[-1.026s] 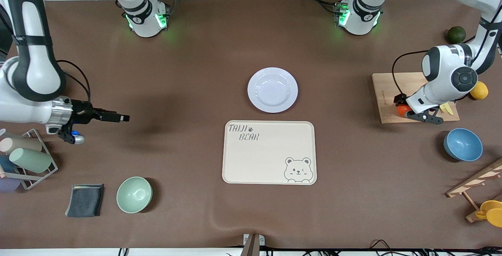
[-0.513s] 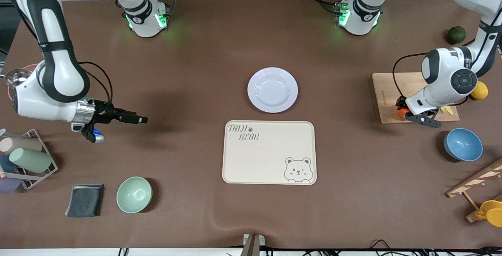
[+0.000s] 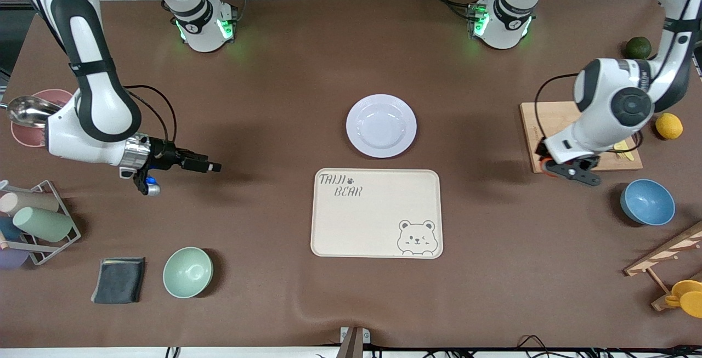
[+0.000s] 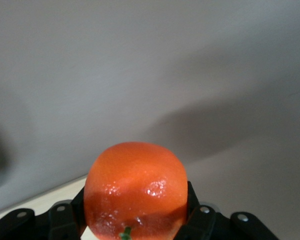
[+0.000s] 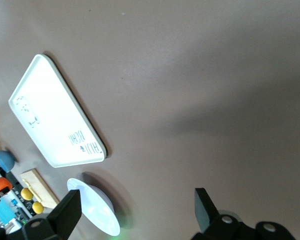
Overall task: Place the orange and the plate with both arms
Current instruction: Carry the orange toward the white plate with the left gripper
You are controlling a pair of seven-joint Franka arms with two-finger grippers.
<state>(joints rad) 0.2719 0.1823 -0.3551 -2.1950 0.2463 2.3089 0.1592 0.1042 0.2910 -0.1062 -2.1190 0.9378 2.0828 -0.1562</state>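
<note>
The orange is held between the fingers of my left gripper, which is shut on it. The gripper hangs over the corner of the wooden cutting board that lies toward the table's middle, and only a sliver of the orange shows in the front view. The white plate sits in the table's middle, just farther from the front camera than the cream bear-print tray. My right gripper is open and empty over bare table toward the right arm's end. The right wrist view shows the plate between its fingers.
A dark green fruit, a lemon and a blue bowl lie around the board. At the right arm's end are a green bowl, a grey cloth, a cup rack and a pink bowl with a metal scoop in it.
My left gripper has lifted the orange off the board and slightly toward the table's middle. My right gripper has moved toward the plate, still open.
</note>
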